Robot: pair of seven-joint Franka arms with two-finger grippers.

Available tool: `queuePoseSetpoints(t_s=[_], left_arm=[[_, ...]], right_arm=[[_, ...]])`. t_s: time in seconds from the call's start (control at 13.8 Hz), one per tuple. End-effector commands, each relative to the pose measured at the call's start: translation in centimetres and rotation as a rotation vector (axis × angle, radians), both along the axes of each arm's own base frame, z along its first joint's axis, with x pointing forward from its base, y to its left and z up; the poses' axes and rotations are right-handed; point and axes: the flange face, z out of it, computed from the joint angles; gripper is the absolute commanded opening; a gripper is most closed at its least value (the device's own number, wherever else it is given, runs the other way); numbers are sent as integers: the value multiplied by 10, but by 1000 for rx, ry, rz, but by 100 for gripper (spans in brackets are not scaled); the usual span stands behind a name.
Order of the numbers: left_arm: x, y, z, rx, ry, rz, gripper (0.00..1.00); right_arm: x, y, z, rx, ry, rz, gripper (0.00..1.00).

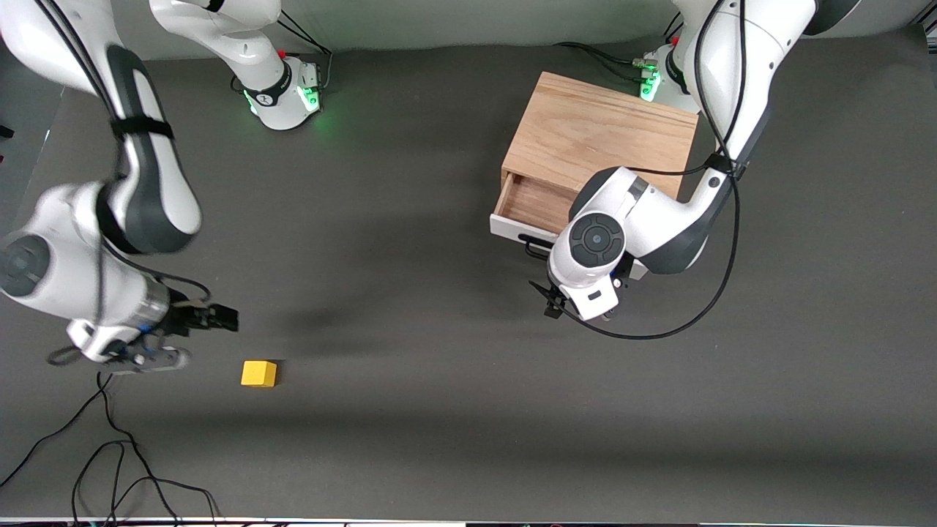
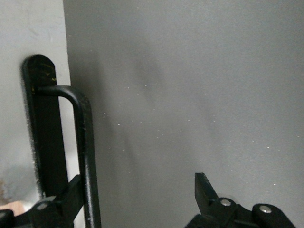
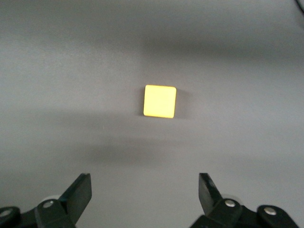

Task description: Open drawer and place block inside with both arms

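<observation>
Front view: white-fronted wooden drawer (image 1: 532, 207) stood partly open, upper right. Left gripper (image 2: 137, 202) spread around black wire handle (image 2: 85, 147); pull straight. Right gripper (image 3: 145, 194) spread, hovering beside small yellow block (image 3: 160, 101), lower left.

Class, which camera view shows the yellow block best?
The right wrist view: the block fills mid-frame, unobstructed, ahead of the open right pincer. The front view shows it small on the table. The left wrist view shows none of it.

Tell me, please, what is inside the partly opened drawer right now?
The exposed part of the drawer shows only bare light wood; nothing lies there. The rest is covered by the wooden box and the left arm. The block sits on the table, below the open right gripper.
</observation>
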Motion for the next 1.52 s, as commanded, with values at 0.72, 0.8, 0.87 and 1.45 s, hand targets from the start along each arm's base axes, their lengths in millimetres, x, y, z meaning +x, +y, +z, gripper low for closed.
queuePoseSetpoints(t_s=[0.72,0.8,0.87,1.45], left_arm=[[34,-28,9,-74,-197,-7,100],[36,-28,10,-77,-200,-5,100],[37,-29,12,-81,-205,-4,100],[48,-30,38,-109,-274,-2,100]], right_arm=[[36,-12,-143,-6,-22,-93,100],[37,-8,-147,-6,-25,-89,100],[38,-8,-154,-5,-37,-89,100],[39,-2,-168,26,-62,-133,100]])
